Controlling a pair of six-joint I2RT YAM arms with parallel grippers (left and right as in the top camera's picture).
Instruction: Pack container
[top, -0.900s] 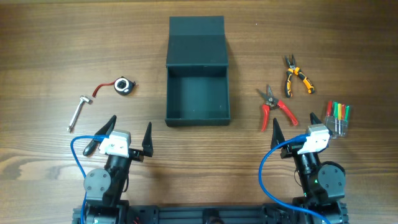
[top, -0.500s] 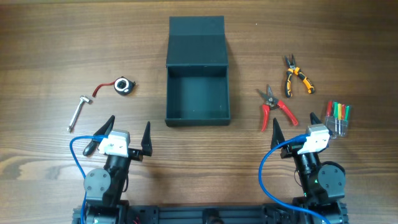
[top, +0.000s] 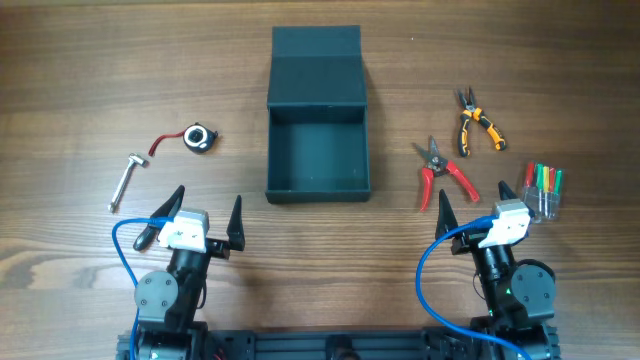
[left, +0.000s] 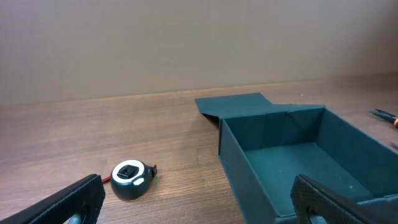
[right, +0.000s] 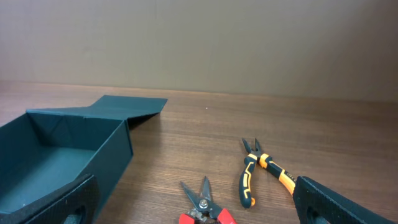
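Scanning from nine o'clock, we find our left gripper (top: 208, 205) spread wide and empty, the tape measure (top: 200, 138) beyond it. The container (top: 318, 192) stands open at twelve. Toward three, our right gripper (top: 487, 212) gapes empty near the red snips (top: 443, 172).

1. In the left wrist view the container (left: 292, 149) runs off the right and bottom edges, and its near corner shows just left of the right finger of the left jaws.
2. In that view only a sliver of a tool (left: 387, 116) shows at the right edge, so its kind cannot be told.
3. In the right wrist view the snips (right: 204, 205) between the right jaws are cut off by the bottom edge.
4. From overhead, a dark-handled thing (top: 146, 235) lies mostly hidden under the left jaws.
5. Just beyond the right jaws, the contents of the clear case (top: 541, 188) are too small to name.
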